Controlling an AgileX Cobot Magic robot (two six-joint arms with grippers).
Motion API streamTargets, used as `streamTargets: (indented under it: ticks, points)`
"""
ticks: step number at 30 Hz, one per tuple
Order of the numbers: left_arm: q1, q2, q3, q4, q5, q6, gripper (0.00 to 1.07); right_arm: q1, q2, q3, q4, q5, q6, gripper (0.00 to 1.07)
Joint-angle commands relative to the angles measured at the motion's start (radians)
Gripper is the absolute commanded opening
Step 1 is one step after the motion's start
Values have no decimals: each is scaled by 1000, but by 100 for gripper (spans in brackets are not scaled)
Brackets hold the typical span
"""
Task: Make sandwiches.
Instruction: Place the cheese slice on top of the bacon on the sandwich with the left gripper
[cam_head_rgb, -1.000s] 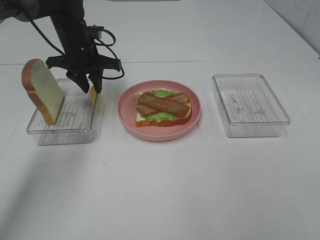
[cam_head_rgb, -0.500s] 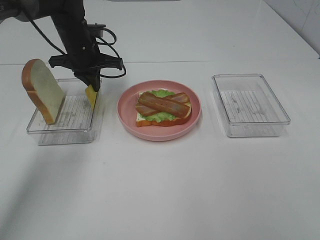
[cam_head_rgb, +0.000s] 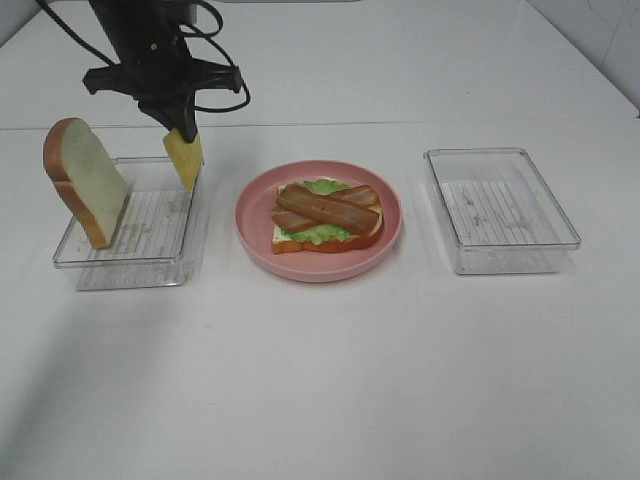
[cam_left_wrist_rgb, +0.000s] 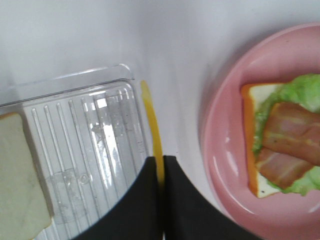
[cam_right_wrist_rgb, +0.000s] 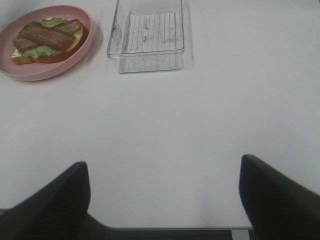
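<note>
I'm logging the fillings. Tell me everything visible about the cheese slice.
The cheese slice is thin, flat, smooth and plain yellow. It hangs upright, pinched at its upper edge by the shut left gripper, over the right wall of the left clear tray. Only the gripper appears to touch it.

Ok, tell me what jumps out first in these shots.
The left hand holds a yellow cheese slice above the edge of the left tray; a bread slice leans upright in that tray. At centre, a pink plate carries an open sandwich topped with lettuce and bacon.
</note>
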Motion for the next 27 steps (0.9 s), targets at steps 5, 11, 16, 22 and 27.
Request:
streamTargets:
  ticks: [5, 11, 16, 22, 27]
  points:
    - [-26, -67, -12, -228, 80, 127, 0, -1, -25, 4, 5, -8, -7, 79]
    - [-70, -37, -14, -482, 36, 348, 0, -1, -25, 4, 5, -8, -7, 79]
    - [-81, 18, -14, -631, 38, 430, 0, -1, -25, 4, 5, -8, -7, 79]
    - [-81, 72, -15, -684, 37, 453, 0, -1, -25, 4, 5, -8, -7, 79]
    - [-81, 119, -16, -753, 6, 500, 0, -1, -25, 4, 5, -8, -7, 79]
